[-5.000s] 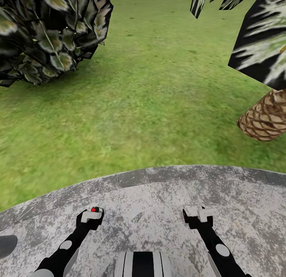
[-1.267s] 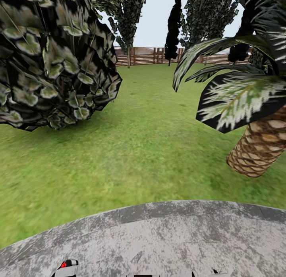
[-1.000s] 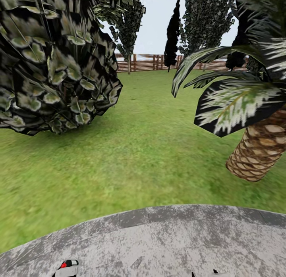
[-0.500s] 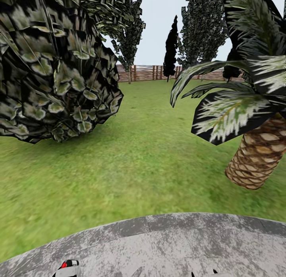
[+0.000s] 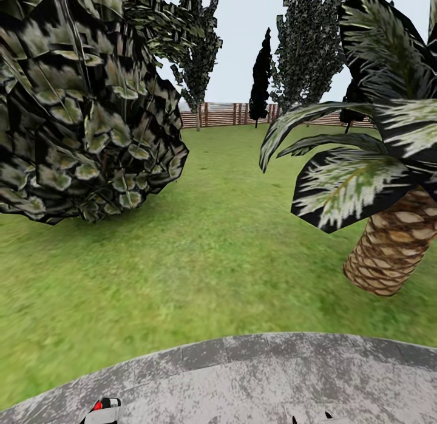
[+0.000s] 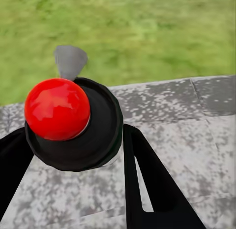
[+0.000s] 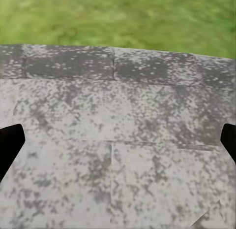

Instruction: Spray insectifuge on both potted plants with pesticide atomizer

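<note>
Pesticide atomizer [image 6: 73, 123] sits clamped between the two black fingers of the left gripper [image 6: 73, 155]: round black body, glossy red ball on top, a small grey nozzle poking out behind it. Fingers press on either side of the body in the left wrist view. From the head camera, the same left gripper [image 5: 102, 410] barely enters at the lower edge, white tip with the red spot of the atomizer [image 5: 97, 405] on it, above the round grey paved patch [image 5: 255, 375]. Right gripper [image 5: 321, 419] just peeks in at the lower edge too; in the right wrist view its dark fingertips [image 7: 10, 145] stand far apart at the two borders, nothing between them, mottled paving [image 7: 118, 140] beneath and grass beyond the curb stones. Lawn [image 5: 200, 242] runs green from the paving edge to a brown slatted fence [image 5: 230, 114]. Large dark broad-leaved shrub [image 5: 79, 108] on the left of the head view. Palm with scaly brown trunk [image 5: 388, 245] and pale-streaked fronds on the right. Tall dark trees [image 5: 309, 41] against pale sky behind the fence.
</note>
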{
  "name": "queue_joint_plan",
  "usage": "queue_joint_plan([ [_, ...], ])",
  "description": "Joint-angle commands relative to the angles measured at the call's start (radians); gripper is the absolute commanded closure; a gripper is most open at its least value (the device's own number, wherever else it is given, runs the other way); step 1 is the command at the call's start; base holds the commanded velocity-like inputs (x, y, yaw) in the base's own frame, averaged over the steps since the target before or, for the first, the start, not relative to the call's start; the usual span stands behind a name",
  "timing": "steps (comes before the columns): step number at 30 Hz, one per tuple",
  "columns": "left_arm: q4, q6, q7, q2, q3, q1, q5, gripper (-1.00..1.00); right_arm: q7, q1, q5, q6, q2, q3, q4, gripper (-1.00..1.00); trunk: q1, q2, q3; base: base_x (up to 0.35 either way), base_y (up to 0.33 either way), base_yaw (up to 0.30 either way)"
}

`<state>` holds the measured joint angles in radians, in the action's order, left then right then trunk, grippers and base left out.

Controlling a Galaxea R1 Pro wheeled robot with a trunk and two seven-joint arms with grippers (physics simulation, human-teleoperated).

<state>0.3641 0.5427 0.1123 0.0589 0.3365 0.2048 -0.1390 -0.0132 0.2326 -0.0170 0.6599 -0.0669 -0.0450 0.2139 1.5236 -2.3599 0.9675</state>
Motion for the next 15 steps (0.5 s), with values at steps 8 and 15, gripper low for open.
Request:
queue_joint_plan([
  [8, -0.001, 0.006, 0.012, -0.002, 0.006, 0.001, -0.010, 1.00, 0.000, 0.001, -0.002, 0.003, -0.002, -0.003, 0.005, -1.00, 0.000, 0.000, 0.001, 0.025, 0.002, 0.000],
  [15, -0.005, 0.006, 0.019, -0.004, 0.006, 0.001, -0.009, 1.00, -0.003, 0.001, -0.005, 0.003, -0.002, -0.007, 0.002, -1.00, 0.000, 0.000, 0.001, 0.292, 0.085, 0.000],
])
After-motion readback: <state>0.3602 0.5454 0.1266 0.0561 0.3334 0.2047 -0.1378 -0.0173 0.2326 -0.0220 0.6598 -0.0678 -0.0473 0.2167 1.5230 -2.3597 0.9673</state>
